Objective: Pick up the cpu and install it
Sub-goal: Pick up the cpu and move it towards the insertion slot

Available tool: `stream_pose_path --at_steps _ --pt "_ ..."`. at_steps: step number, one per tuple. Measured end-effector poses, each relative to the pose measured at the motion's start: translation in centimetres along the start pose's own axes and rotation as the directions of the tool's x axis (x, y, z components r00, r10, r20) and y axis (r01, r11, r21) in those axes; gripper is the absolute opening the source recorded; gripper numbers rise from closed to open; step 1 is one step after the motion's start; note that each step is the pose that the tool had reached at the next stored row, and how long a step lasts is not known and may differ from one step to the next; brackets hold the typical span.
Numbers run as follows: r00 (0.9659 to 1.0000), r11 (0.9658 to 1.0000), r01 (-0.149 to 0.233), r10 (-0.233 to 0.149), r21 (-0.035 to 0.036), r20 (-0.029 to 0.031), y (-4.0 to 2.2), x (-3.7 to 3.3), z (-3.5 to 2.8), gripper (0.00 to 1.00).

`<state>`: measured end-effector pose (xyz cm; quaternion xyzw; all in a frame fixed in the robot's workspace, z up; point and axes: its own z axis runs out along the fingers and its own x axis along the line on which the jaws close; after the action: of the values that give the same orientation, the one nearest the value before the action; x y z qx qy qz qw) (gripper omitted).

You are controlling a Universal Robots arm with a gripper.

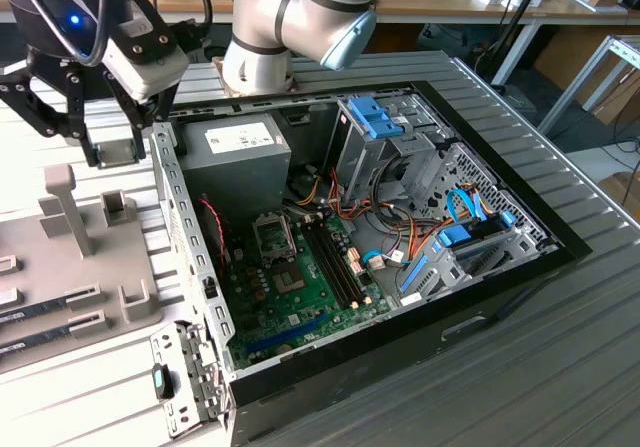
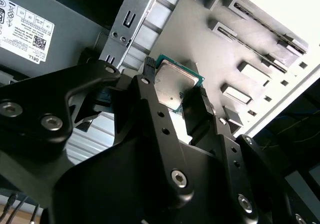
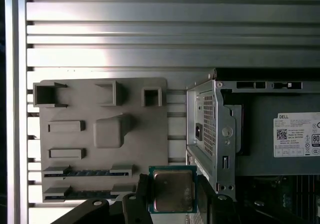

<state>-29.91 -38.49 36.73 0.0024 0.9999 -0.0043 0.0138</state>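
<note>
The cpu [image 2: 172, 86] is being pinched by two opposite edges between the clamped fingers [image 2: 197, 111] of the gripper [image 3: 173, 191], its metal top facing the cameras in both wrist views. It is being held over the edge of the grey parts tray [image 3: 150, 134], apparently lifted off it, just beside the case wall [image 3: 210, 129] and outside the case.

Judgement: the chip is best carried level and square in the fingers. The sheet-metal wall edge is being treated as the main snag risk. Orientation is to be matched to the socket [image 1: 275, 235] on the green board [image 1: 300, 307].
</note>
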Motion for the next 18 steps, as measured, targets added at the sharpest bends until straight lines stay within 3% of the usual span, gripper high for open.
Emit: stream_pose_path --at_steps 18 --pt "1.0000 1.0000 0.000 0.000 0.0000 0.0000 0.01 -1.12 0.14 0.47"
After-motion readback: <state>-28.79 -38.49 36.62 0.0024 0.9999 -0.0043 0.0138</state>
